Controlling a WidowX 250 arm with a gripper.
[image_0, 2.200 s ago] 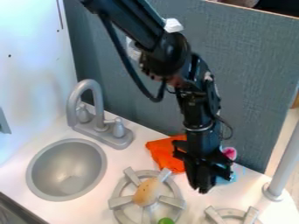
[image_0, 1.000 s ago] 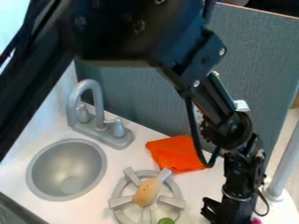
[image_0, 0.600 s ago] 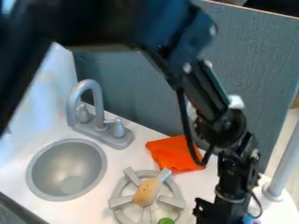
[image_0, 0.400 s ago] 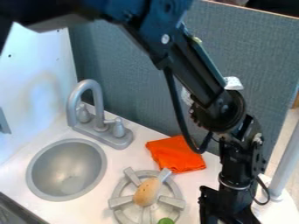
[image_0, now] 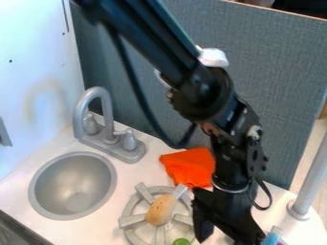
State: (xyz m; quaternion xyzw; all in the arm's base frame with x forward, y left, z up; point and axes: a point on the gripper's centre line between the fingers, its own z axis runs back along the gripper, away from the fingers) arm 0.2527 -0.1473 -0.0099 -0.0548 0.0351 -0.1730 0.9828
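The black gripper (image_0: 224,235) hangs low over the counter at the bottom, right of the left burner. Its two fingers stand apart, open, with a bit of white counter showing between them. Close to its right side is a blue and purple thing (image_0: 273,236), partly cut off by the bottom edge; whether they touch, I cannot tell. A tan, potato-like thing (image_0: 160,210) lies on the grey burner (image_0: 132,220), left of the gripper. At the burner's front is a green round thing (image_0: 181,241). An orange cloth (image_0: 189,166) lies behind, partly hidden by the arm.
On the left, a round grey sink (image_0: 71,185) is set in the white counter, with a grey faucet (image_0: 107,115) behind it. A grey upright pole (image_0: 311,177) stands at the right, and a blue-grey panel (image_0: 134,81) rises along the back.
From the latest earlier view, the gripper has shifted left toward the burner, and the blue and purple thing has come into sight. Burner, potato-like thing and cloth have stayed put.
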